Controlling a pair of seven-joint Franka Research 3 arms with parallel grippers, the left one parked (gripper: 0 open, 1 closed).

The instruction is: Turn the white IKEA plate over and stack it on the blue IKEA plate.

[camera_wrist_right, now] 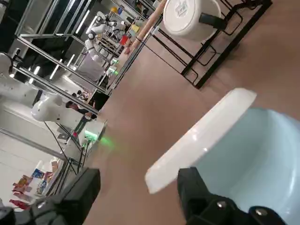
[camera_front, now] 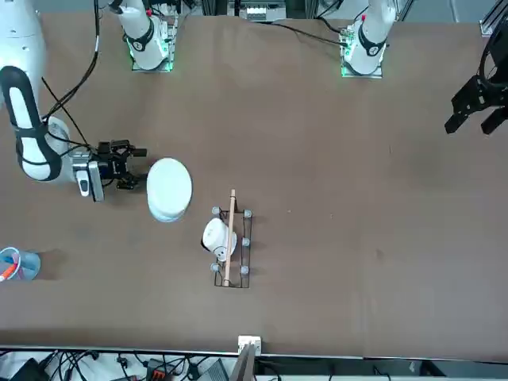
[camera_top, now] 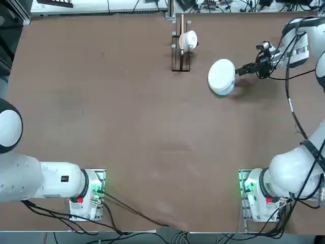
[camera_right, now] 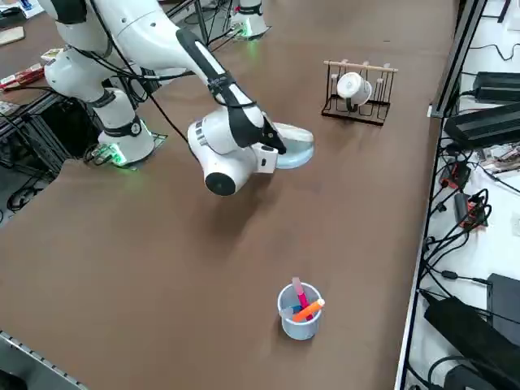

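white IKEA plate [camera_top: 222, 75]: round, plain smooth plastic, matte; upper right of centre in top view, left of centre in front view. Lies over the blue plate, tilted, one edge raised in wrist view.
blue IKEA plate [camera_wrist_right: 255, 161]: pale blue smooth plastic, deep sides; under the white plate. Wrist view shows its curved outer side facing the gripper; in right side view a blue rim peeks out below the white.
right gripper [camera_top: 242, 69]: black, at the right edge of the plates in top view, low near the table, pointing sideways at them.
fingers [camera_wrist_right: 199, 197]: spread apart, holding nothing. One dark finger tip sits just at the white plate's edge, whether touching I cannot tell; the other finger is off to the side over bare table, clear of both plates.
table [camera_top: 111, 127]: flat brown matte surface.
rack [camera_top: 181, 51]: thin black wire frame with wooden rod, top centre in top view, near the plates but apart.
white cup [camera_top: 189, 40]: glossy, round, hung sideways on the rack.
blue cup [camera_right: 299, 310]: translucent plastic, upright, lower centre in right side view, orange and pink items inside; well apart from the plates.
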